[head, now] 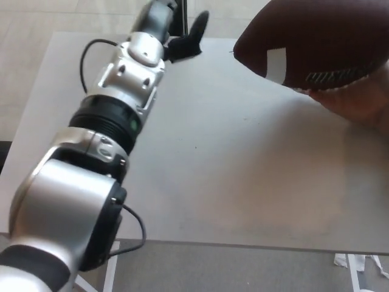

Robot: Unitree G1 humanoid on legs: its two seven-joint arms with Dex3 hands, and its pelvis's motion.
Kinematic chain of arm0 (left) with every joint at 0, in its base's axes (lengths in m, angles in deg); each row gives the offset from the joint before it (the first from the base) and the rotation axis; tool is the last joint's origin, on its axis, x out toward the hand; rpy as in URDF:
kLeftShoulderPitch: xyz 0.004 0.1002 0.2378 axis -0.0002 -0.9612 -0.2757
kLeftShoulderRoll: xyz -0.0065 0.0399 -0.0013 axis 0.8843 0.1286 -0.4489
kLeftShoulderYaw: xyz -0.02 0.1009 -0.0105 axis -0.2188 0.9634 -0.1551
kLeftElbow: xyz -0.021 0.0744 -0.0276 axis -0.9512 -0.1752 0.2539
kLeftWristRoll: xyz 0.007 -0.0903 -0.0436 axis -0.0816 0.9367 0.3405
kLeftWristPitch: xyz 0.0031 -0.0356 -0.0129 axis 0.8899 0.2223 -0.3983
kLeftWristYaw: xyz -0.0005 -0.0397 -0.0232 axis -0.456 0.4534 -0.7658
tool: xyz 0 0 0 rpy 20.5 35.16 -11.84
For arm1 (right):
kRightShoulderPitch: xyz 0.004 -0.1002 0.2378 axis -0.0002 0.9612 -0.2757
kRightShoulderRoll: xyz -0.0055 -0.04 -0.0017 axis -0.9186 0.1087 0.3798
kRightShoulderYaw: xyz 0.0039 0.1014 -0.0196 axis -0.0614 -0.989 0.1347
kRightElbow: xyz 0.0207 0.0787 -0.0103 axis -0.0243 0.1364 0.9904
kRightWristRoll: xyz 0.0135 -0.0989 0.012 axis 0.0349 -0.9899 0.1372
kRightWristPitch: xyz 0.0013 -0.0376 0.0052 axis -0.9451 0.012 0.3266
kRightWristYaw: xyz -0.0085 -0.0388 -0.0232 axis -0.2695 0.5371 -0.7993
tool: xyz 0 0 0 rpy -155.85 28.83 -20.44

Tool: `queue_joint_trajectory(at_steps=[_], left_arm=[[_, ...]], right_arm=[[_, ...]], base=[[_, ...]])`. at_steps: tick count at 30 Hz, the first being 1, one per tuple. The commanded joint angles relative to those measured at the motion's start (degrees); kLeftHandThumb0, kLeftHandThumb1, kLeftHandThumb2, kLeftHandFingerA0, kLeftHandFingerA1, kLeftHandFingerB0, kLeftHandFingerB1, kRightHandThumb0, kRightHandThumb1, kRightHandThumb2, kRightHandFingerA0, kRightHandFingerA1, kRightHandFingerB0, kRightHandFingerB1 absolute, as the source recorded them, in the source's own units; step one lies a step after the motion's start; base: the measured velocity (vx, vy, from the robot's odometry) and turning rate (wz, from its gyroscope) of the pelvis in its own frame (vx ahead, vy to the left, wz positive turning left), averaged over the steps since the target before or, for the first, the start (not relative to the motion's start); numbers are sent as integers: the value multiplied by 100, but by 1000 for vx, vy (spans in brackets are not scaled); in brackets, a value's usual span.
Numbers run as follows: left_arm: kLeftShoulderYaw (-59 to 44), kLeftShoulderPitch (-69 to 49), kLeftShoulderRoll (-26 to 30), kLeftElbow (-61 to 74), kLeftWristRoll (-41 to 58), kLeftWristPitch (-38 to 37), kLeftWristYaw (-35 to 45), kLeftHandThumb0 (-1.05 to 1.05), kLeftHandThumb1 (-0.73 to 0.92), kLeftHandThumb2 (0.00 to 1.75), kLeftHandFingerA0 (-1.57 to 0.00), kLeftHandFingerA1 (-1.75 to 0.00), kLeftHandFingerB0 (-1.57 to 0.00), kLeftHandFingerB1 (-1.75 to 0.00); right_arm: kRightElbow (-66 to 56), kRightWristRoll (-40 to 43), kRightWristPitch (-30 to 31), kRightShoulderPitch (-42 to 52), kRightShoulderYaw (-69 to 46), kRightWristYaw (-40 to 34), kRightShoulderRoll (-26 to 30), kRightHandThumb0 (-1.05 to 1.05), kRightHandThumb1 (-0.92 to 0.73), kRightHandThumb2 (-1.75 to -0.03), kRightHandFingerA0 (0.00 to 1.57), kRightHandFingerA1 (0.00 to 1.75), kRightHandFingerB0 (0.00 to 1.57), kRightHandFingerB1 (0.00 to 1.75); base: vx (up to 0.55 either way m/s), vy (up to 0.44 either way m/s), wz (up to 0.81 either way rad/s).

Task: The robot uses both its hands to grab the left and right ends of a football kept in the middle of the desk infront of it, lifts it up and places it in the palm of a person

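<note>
Head view shows my left hand [185, 38] empty, fingers apart, with the football [310, 45] well off to its right, long axis crosswise, resting on a person's palm [358, 103] above the worktop [243, 182].

Brown football [316, 45] with white stripe, grey desk [243, 170], black left hand [182, 39].

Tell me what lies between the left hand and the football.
Nothing: in the head view, only bare desk shows between the left hand and the football, which rests on a person's hand.
</note>
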Motion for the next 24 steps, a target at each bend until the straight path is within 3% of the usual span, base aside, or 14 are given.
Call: queue_joint_trajectory(at_steps=[1,5,6,10,11,13,14,18,19,20,21,22,23,24], left_arm=[[-422,-296,739,999,353,-41,506,-79,67,113,0,-50,0,-21],[-718,-928,1439,2454,610,146,1136,-89,75,116,-2,-37,-7,-14],[-1006,-1312,1662,3229,846,451,1290,-84,73,116,0,-48,-6,-26],[-2119,-2494,2064,5120,1727,1050,1618,-92,75,105,-3,-32,0,-7],[-2411,-2844,2118,5578,1925,1140,1684,-86,81,119,-1,-32,0,-15],[-2989,-3619,2139,6583,2346,1317,1843,-89,82,119,-2,-35,0,-14],[-3370,-4082,2110,7084,2561,1422,1906,-89,78,119,-1,-50,-10,-23],[-4893,-6024,1806,8494,3007,1352,2104,-96,91,76,-16,-55,-8,-39],[-5449,-6895,1420,8868,3100,932,2101,-95,74,114,-28,-59,-12,-47],[-5695,-7315,1219,8900,3134,649,2118,-94,91,68,-40,-52,-24,-38],[-6016,-7792,975,8847,3223,266,2144,-94,76,115,-44,-62,-22,-50],[-6181,-8107,817,8760,3232,-31,2151,-90,92,70,-45,-57,-25,-41],[-6328,-8479,643,8533,3144,-503,2179,-87,92,74,-44,-59,-22,-43],[-6489,-8901,459,8192,3046,-1063,2213,-84,92,74,-46,-66,-23,-46]], right_arm=[[-585,137,312,277,-132,580,386,-104,-71,-101,0,0,0,5],[-1309,264,406,757,-348,935,690,-105,-76,-118,0,14,0,12],[-1742,405,424,1049,-513,1137,794,-98,-72,-89,13,60,0,2],[-2834,816,368,1991,-1286,1537,960,-104,-74,-118,11,30,0,14],[-3150,885,451,2233,-1525,1533,951,-105,-76,-123,57,122,0,6],[-3740,1107,654,2799,-2051,1689,938,-98,-74,-114,82,126,0,14],[-3989,1357,535,3110,-2405,1831,804,-105,-77,-119,4,29,4,14],[-4836,2095,-98,4214,-3665,1807,-64,-89,-83,-66,27,43,25,35],[-5076,2402,-412,4656,-4133,1761,-478,-89,-74,-78,34,45,26,39],[-5162,2324,-778,4840,-4283,1596,-743,-75,-68,-107,43,55,33,49],[-5354,2240,-1121,5093,-4409,1410,-1073,-72,-70,-108,53,59,40,52],[-5458,2313,-1275,5242,-4523,1317,-1281,-71,-82,-65,69,52,51,43],[-5552,2329,-1395,5417,-4659,1146,-1528,-71,-80,-65,97,124,60,52],[-5629,2231,-1552,5695,-4768,1016,-1791,-68,-83,-65,88,96,49,60]], base=[[0,0,0],[0,0,0],[0,0,0],[0,0,0],[0,0,0],[0,0,0],[0,0,0],[0,0,0],[0,0,0],[0,0,0],[0,0,0],[0,0,0],[0,0,0],[0,0,0]])
